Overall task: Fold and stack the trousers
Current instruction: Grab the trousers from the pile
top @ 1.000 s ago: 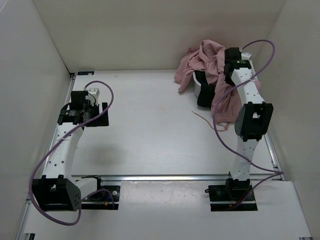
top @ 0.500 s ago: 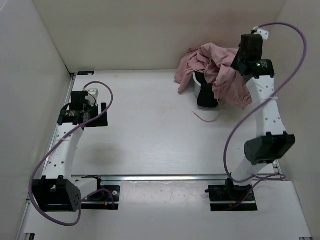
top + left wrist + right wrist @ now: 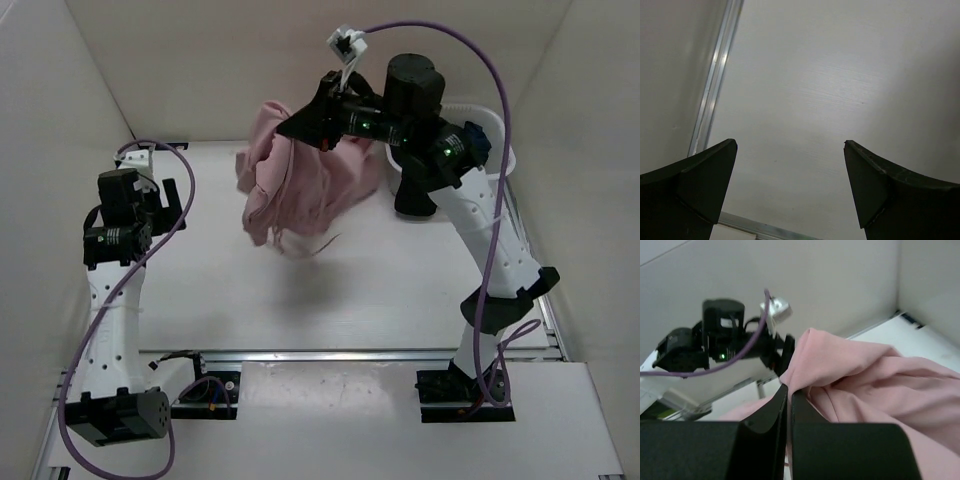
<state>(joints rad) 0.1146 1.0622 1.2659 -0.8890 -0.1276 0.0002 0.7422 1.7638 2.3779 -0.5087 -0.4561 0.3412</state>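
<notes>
The dusty-pink trousers (image 3: 300,190) hang bunched in the air over the far middle of the table, a thin drawstring (image 3: 318,247) dangling below. My right gripper (image 3: 290,128) is shut on a fold of them; in the right wrist view the jaws pinch the pink fabric (image 3: 860,375) at the right gripper (image 3: 789,390). My left gripper (image 3: 170,200) is open and empty at the far left, apart from the trousers. In the left wrist view the left gripper (image 3: 790,165) has its fingers spread over bare table.
A white basket (image 3: 488,140) stands at the far right corner with a dark blue garment (image 3: 478,135) inside and a black garment (image 3: 412,195) hanging at its front. White walls enclose the table on three sides. A metal rail (image 3: 350,353) runs along the near edge.
My right arm has swung left and lifted the trousers out of the basket to the far middle. My left arm has risen and shifted left.
</notes>
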